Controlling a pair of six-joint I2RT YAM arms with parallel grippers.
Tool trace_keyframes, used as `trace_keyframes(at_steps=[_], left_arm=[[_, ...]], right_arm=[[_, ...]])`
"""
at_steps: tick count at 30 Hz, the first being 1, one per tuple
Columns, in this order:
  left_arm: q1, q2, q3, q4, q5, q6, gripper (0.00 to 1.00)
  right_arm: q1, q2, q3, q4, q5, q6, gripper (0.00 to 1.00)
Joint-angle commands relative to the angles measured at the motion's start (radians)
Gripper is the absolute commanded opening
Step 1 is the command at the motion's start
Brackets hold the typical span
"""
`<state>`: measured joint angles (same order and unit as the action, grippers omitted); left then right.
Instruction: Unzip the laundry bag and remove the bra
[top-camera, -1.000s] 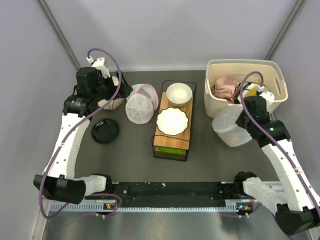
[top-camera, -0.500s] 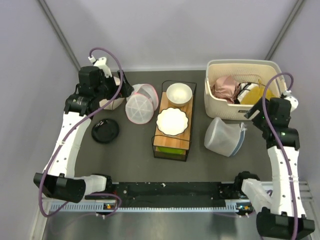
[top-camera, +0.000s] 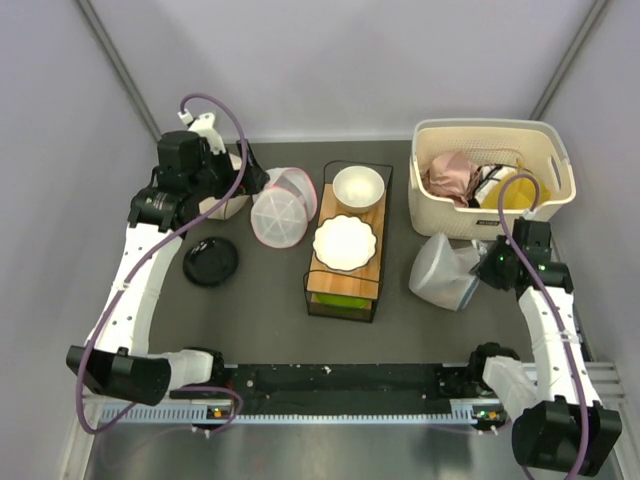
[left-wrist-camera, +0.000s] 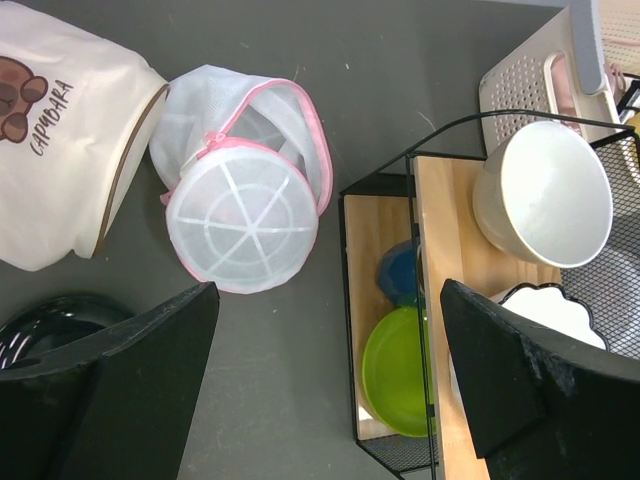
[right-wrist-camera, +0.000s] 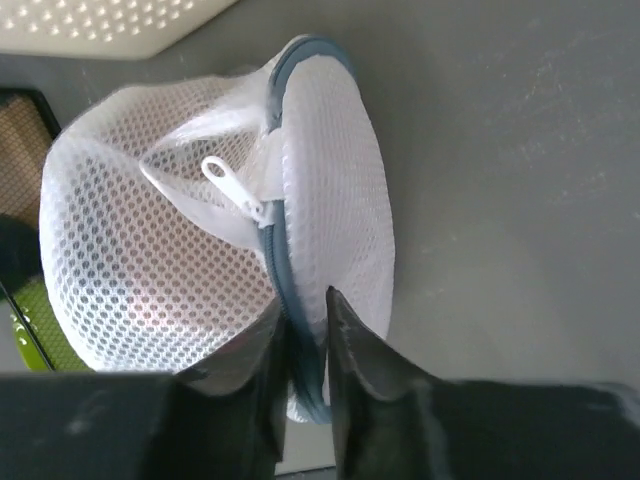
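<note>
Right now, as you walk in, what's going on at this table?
The right pincer is nipping the zip seam of the laundry bag, which lies on its side beside the white basket. The zip looks closed, its pull tab is untouched, and the bra is not out. The left pincer hangs open and empty over a pink-trimmed mesh bag.

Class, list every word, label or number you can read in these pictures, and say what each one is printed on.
"CAPYBARA": brown letters on the cream fabric bag, beside a brown animal picture, in the left wrist view.
A dark mark on the front wall of the white basket, possibly a label: too small to read.
The laundry bag: no text visible.
</note>
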<state>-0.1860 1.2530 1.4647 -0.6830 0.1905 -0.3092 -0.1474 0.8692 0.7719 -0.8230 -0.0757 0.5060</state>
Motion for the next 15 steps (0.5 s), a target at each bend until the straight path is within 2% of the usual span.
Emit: trace_keyframes(at_steps=[1, 6, 8, 10, 15], left_arm=[[-0.012, 0.009, 0.045, 0.016, 0.02, 0.002, 0.98], [-0.012, 0.032, 0.107, -0.007, 0.039, 0.032, 0.98], [-0.012, 0.043, 0.129, 0.014, 0.064, 0.022, 0.98], [-0.012, 0.043, 0.143, 0.061, 0.139, 0.019, 0.99], [-0.012, 0.097, 0.233, 0.169, 0.311, 0.012, 0.99]], right_arm=[[-0.006, -0.024, 0.022, 0.07, -0.009, -0.006, 0.0], [-0.006, -0.093, 0.144, 0.068, -0.048, -0.144, 0.0], [-0.006, -0.107, 0.217, 0.077, -0.149, -0.252, 0.0], [-0.006, -0.113, 0.289, 0.099, -0.253, -0.314, 0.0], [-0.006, -0.174, 0.377, 0.199, -0.357, -0.452, 0.0]])
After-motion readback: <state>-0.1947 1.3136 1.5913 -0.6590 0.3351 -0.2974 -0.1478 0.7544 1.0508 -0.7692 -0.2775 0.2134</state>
